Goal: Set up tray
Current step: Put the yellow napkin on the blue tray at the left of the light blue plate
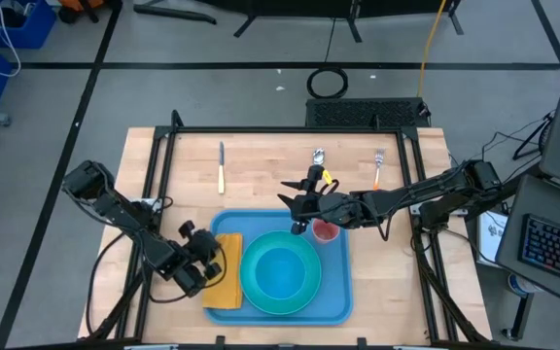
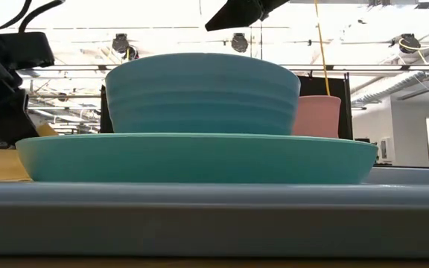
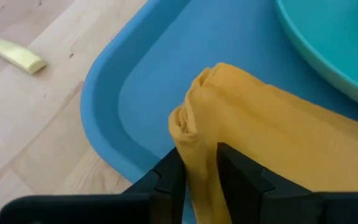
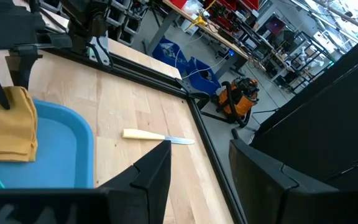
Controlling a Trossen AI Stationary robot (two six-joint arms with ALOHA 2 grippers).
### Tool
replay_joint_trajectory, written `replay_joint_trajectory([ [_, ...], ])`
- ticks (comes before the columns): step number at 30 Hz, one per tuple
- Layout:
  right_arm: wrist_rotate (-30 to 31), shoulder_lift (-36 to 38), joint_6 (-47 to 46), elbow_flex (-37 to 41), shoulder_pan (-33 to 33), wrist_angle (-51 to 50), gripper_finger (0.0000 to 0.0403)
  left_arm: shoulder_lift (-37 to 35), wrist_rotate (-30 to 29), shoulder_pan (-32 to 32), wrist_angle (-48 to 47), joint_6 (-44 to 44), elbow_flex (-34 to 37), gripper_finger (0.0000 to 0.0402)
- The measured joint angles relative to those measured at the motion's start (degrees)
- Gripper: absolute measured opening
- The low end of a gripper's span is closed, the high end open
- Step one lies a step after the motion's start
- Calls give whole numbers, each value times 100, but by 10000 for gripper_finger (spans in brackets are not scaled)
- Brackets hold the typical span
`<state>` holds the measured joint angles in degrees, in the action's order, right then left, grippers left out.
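From above, the big light-blue tray lies on the wooden table, close to its near edge. A round turquoise plate sits in the middle of the tray with a turquoise bowl on top of it. A yellow napkin lies on the left side of the tray, and a small pink cup stands at the far right part. The left gripper is at the napkin. The right gripper hangs above the far edge of the tray, near the cup. A knife, a spoon and a fork lie on the table beyond the tray. From the low view, the tray's rim runs across the front, the plate sits on it, the bowl is on the plate, and the cup shows behind. From the left wrist, two dark fingers stand open around the folded edge of the napkin over the tray's corner, and the plate is close by. From the right wrist, the two fingers are spread apart with nothing between them, above the table, and the knife lies past them beside the tray.
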<state>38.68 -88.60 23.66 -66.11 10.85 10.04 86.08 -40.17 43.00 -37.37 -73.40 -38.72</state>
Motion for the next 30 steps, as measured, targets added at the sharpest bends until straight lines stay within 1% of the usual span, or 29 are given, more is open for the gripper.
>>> replay_joint_trajectory([
  [2,0,0,-2,0,0,0,150,0,-61,-14,1,-4,0,115],
  [4,0,0,-2,0,0,-1,150,0,-107,-18,-3,-3,0,144],
  [9,-1,0,-2,0,0,0,150,0,-366,-28,-40,-38,0,236],
  [12,-2,0,-2,0,0,-2,150,-3,-258,-126,-64,-189,-1,283],
  [14,-2,0,-2,0,0,0,150,-48,-137,-215,-74,-149,-22,302],
  [17,-2,0,-2,0,0,-2,150,-180,-135,-301,-44,41,-194,309],
  [19,-2,0,-2,0,0,0,150,-296,-262,-298,-48,310,-365,299],
  [21,-2,0,-2,0,0,-2,150,-392,-313,-297,-38,582,-531,277],
  [24,-2,0,-2,0,0,-2,150,-460,125,-338,-35,848,-703,227],
  [27,-2,0,-4,0,0,-4,150,-427,632,-373,-4,759,-708,153],
  [30,-2,0,-46,0,0,-11,150,-344,955,-409,-6,565,-707,63],
])
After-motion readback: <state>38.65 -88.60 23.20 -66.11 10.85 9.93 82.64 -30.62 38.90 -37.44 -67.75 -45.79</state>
